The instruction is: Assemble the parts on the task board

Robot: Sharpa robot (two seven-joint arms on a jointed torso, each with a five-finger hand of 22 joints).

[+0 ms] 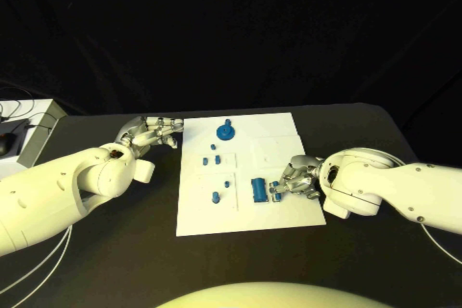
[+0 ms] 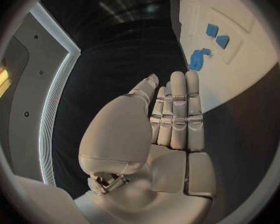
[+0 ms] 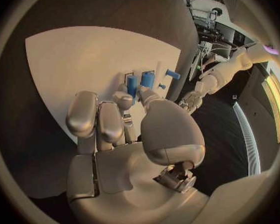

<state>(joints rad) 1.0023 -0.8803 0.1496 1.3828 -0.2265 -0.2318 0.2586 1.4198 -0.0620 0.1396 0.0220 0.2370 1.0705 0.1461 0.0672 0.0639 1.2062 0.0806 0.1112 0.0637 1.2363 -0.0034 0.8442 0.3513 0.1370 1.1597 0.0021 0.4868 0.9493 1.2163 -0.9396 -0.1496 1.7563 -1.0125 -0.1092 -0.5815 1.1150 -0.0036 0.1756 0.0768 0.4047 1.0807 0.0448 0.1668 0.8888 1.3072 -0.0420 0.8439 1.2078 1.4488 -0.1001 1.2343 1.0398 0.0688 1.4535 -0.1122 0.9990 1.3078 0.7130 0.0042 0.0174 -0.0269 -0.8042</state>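
The white task board (image 1: pixel 279 131) lies in the middle of the black table. On it are a round blue part (image 1: pixel 225 132), several small blue parts (image 1: pixel 217 160) and a larger blue block (image 1: pixel 259 190). My right hand (image 1: pixel 298 178) hovers over the board's right side, beside the block. Its thumb and a finger pinch a small blue part (image 1: pixel 276 188), which the right wrist view shows as a small blue part (image 3: pixel 132 84) upright at the fingertips (image 3: pixel 122 98). My left hand (image 1: pixel 149 133) hovers at the board's far left edge, fingers stretched out and holding nothing (image 2: pixel 174 114).
A grey box (image 1: pixel 39 131) with cables stands at the table's far left. Bare black table (image 1: pixel 125 254) surrounds the board. The near part of the board (image 1: pixel 250 221) carries no parts.
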